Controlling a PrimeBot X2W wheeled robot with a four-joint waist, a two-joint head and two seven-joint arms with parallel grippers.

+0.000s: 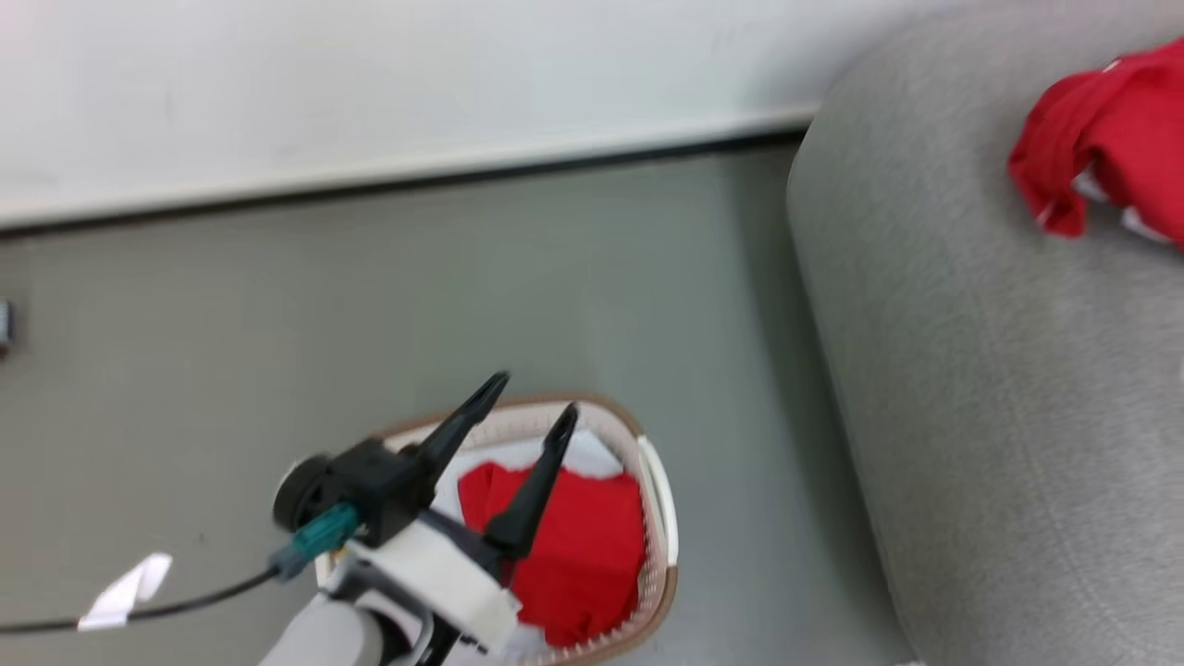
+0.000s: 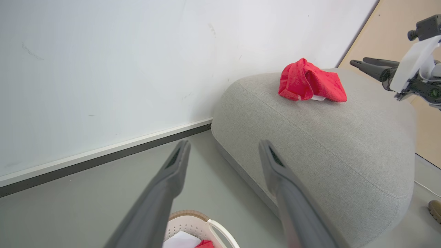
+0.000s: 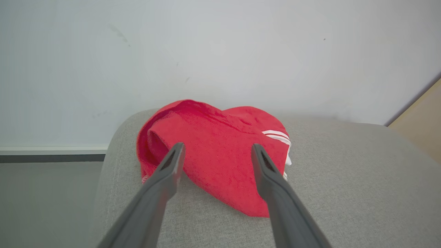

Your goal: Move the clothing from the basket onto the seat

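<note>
Grey floor runs up to a white wall w/ a dark skirting strip at its foot. Far left in head view, a black cable w/ a white tag trails off the edge. Next comes the L gripper, hanging above the basket w/ fingers spread apart and nothing between them. Its tips overlap the basket's far rim in that view. Below them, inside the basket, a red garment lies on a flat white sheet, not touched by the gripper. The basket's near end is cut off at the bottom edge and its left side is hidden by the arm. L wrist view catches just a bit of rim, one loop handle and a sliver of red. Right of the basket is a strip of bare floor, then the seat, its far end close to the wall. On top of it, twd the wall side, sits a second red garment, crumpled, w/ white trim showing, cut by the right edge in head view. R gripper hovers over the seat, fingers apart and empty, pointing at that heap. L wrist view shows it near the garment but apart from it. Behind the seat stands a tan panel. In the bottom right corner of L wrist view, a brown thing is mostly cut off, poss. a shoe.
</note>
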